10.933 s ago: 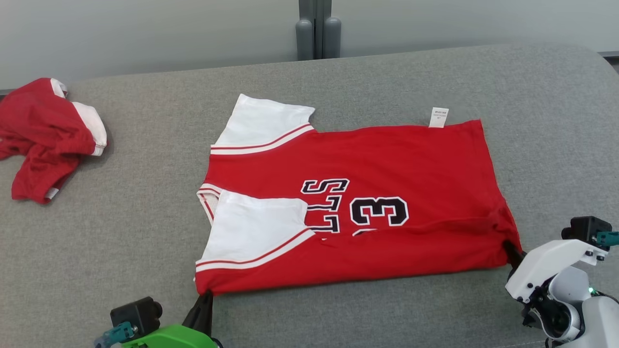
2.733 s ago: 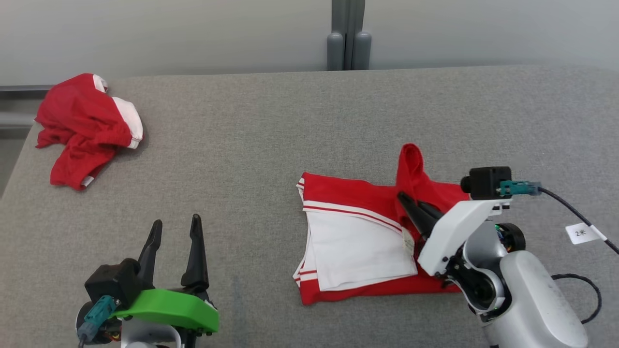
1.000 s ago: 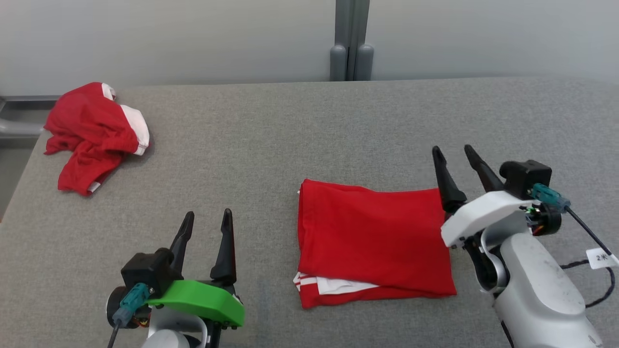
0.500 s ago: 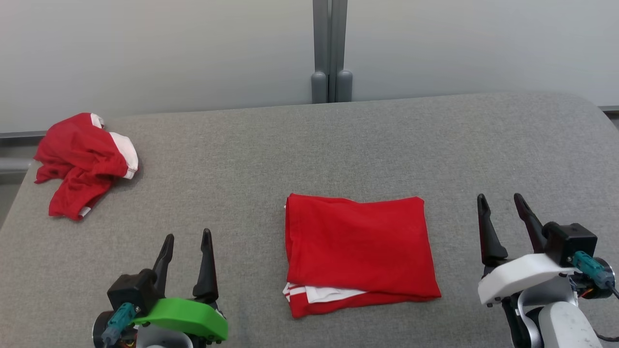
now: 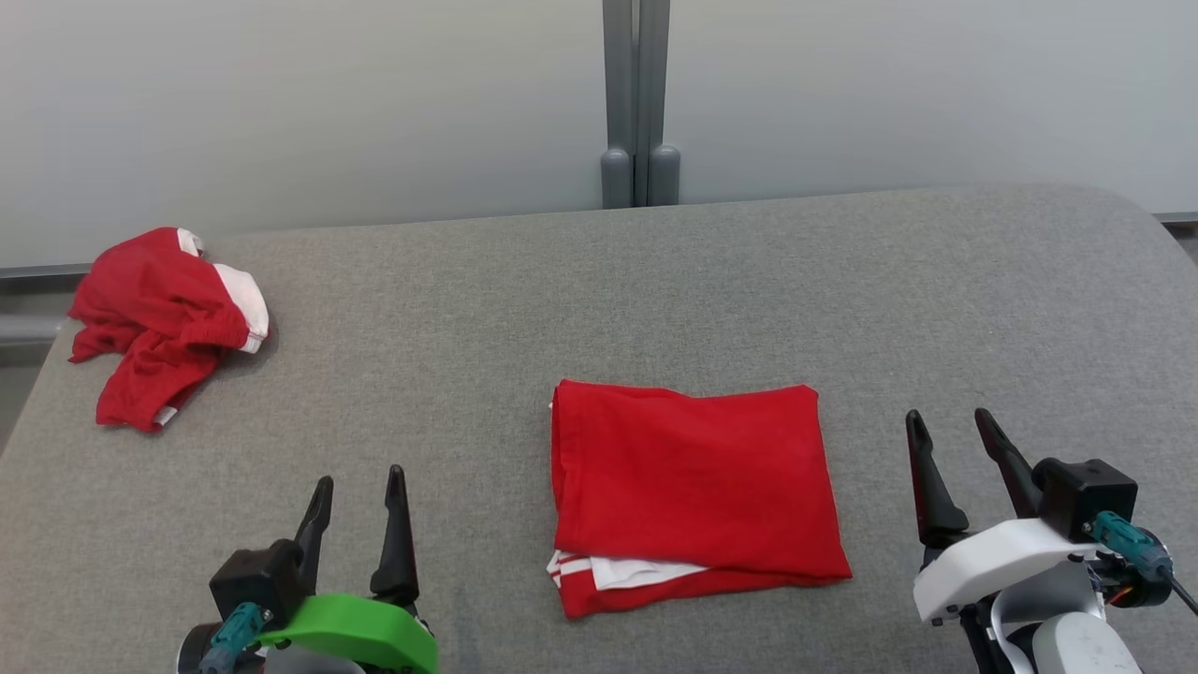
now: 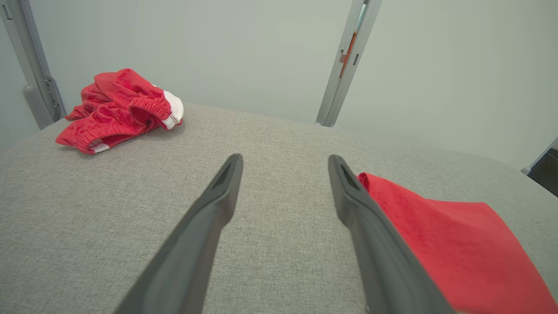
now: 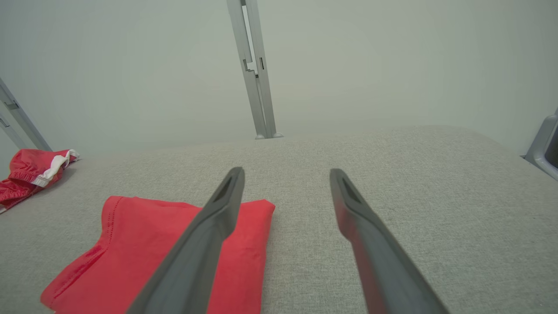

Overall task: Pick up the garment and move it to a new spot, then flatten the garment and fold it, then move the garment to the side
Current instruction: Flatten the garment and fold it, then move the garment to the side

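The garment is a red jersey folded into a neat rectangle near the table's front middle, with white striped trim peeking out at its near edge. It also lies in the left wrist view and the right wrist view. My left gripper stands open to the garment's left, apart from it, nothing between its fingers. My right gripper stands open just right of the garment, also holding nothing, its fingers above bare cloth.
A crumpled red and white piece of clothing lies at the table's far left corner. A grey post rises behind the table against a pale wall. The grey table surface stretches wide beyond the garment and to its right.
My right gripper has drawn back from the garment's far right corner to the lower right. The left gripper shifted slightly left. The folded garment stays put; the camera has tilted.
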### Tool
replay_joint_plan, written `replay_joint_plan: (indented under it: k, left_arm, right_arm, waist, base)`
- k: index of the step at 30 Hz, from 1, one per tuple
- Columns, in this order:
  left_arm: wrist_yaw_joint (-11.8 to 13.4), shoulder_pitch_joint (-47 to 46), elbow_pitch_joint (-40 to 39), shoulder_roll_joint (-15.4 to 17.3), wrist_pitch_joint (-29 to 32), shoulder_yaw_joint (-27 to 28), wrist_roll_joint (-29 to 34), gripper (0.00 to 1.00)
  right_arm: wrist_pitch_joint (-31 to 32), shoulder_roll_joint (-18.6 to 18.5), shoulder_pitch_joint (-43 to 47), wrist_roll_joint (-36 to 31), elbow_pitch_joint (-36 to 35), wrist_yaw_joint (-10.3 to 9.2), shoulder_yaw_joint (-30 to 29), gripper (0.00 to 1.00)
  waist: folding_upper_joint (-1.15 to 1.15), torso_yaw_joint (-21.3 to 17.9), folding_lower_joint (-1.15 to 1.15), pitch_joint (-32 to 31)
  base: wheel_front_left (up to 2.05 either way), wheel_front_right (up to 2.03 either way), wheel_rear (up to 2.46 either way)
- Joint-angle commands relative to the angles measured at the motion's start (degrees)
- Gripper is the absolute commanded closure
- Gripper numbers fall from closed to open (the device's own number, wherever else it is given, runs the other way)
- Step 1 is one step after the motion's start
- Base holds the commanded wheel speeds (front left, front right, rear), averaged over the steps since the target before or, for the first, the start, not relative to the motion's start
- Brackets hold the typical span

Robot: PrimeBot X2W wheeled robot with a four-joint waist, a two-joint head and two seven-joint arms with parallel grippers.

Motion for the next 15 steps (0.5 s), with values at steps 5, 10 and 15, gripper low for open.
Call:
replay_joint_plan:
  k: [5, 10, 15]
  left_arm:
    - [0.0, 0.4, 0.3, 0.1, -0.4, 0.3, 0.5, 0.0]
    - [-0.1, 0.5, 0.2, -0.1, -0.4, 0.4, -0.1, 0.0]
    - [0.0, 0.4, 0.0, 0.1, -0.4, 0.3, -0.1, 0.0]
  right_arm:
    - [0.1, -0.1, 0.5, -0.2, 0.4, -0.01, 0.0, 0.0]
    - [0.3, -0.1, 0.3, -0.8, 0.7, -0.01, -0.2, 0.0]
    - [0.7, -0.1, 0.1, -1.1, 0.9, -0.01, -0.2, 0.0]
  waist:
    - [0.0, -0.1, 0.0, 0.0]
    - [0.0, -0.1, 0.0, 0.0]
    - [0.0, -0.1, 0.0, 0.2]
  base:
    - [0.0, 0.0, 0.0]
    - [0.0, 0.0, 0.0]
    - [0.0, 0.0, 0.0]
